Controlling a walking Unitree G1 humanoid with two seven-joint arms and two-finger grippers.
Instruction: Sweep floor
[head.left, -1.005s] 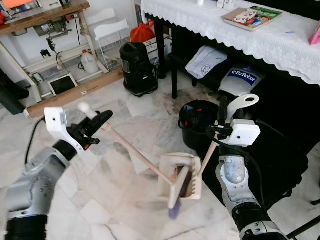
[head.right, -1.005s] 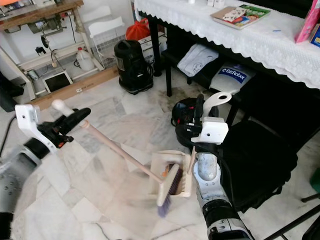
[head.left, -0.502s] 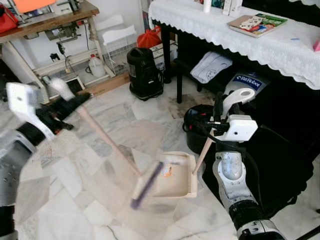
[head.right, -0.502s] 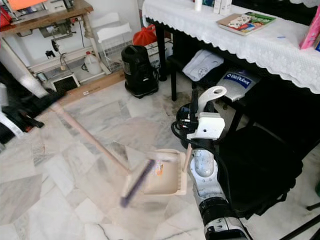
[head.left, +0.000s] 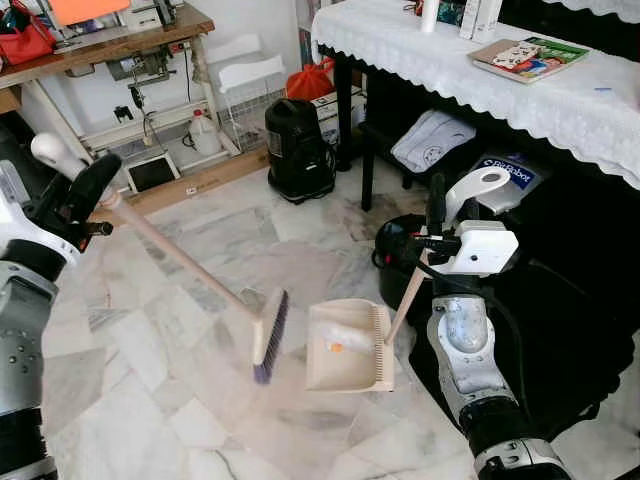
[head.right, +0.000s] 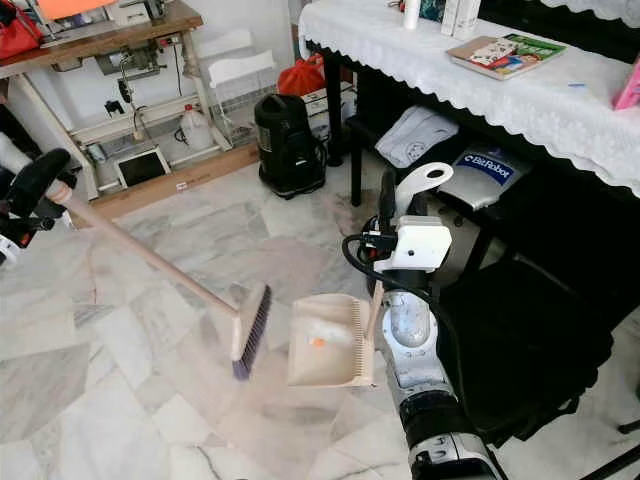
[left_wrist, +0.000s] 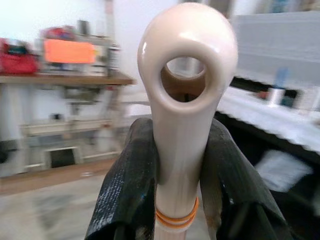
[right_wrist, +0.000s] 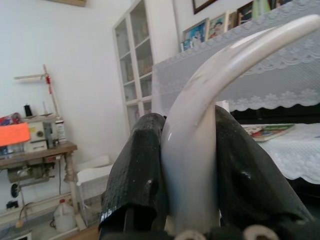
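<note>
Marble floor (head.left: 150, 370) carries the dustpan (head.left: 347, 347), held with its mouth facing the broom by the right gripper (right_wrist: 187, 165) clamped on its handle, while the left gripper (left_wrist: 177, 165), clamped near the broom (head.left: 180, 265) handle's top, angles its bristles just beside the pan, probably to push dirt in.

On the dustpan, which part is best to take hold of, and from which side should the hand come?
Grip the dustpan by the top of its long upright handle, coming roughly level from the robot's near side, away from the open mouth facing the broom. The pan sits low on the floor; the handle rises to arm height. The right hand is shut there.
</note>
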